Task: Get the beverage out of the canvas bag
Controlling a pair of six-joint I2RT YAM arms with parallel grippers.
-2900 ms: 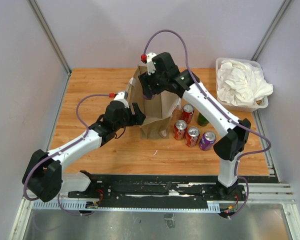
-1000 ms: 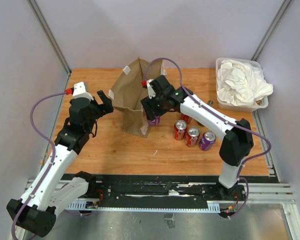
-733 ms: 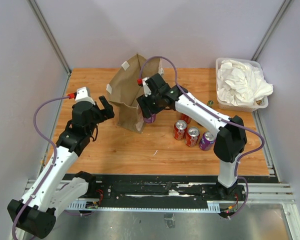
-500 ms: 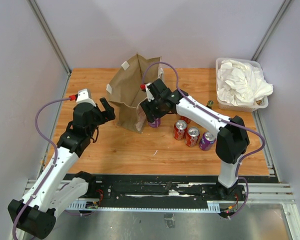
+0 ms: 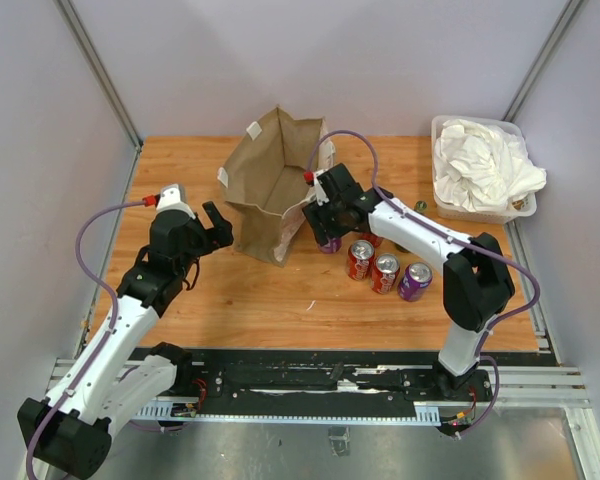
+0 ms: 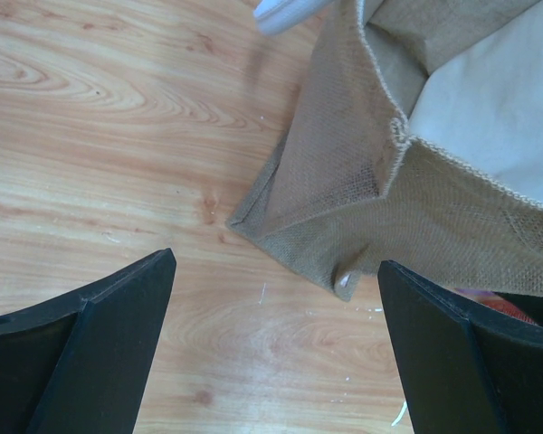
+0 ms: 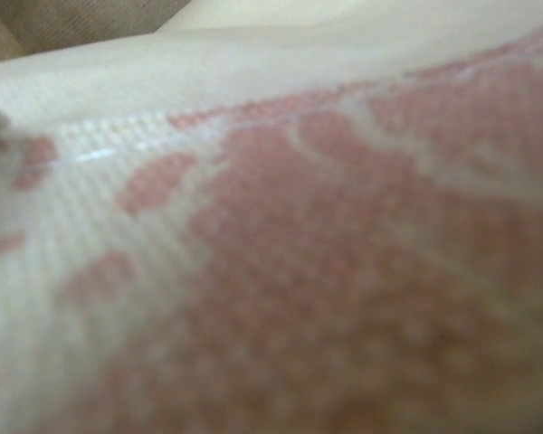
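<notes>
Rightward and out of the bag is where the right pincer has gone since the earliest view, when it was sunk in the mouth of the canvas bag. It now hangs just beside the bag's right wall, pinching a purple can that has travelled with it over the last second. That can is outside the bag, low over the wooden surface. It is near a red can, a second red can and another purple can.

The left pincer has let go of the bag's side and drawn back to the left. It is spread wide and empty, facing the bag's lower left corner without touching it. In the left wrist view its black fingers frame that burlap corner, which rests on the wood.

The bag has shifted left and leans, with its mouth open. The right wrist view is filled by a blurred pale surface with pinkish blotches, and I cannot tell what it is. A tub of white cloths sits at the far right.
</notes>
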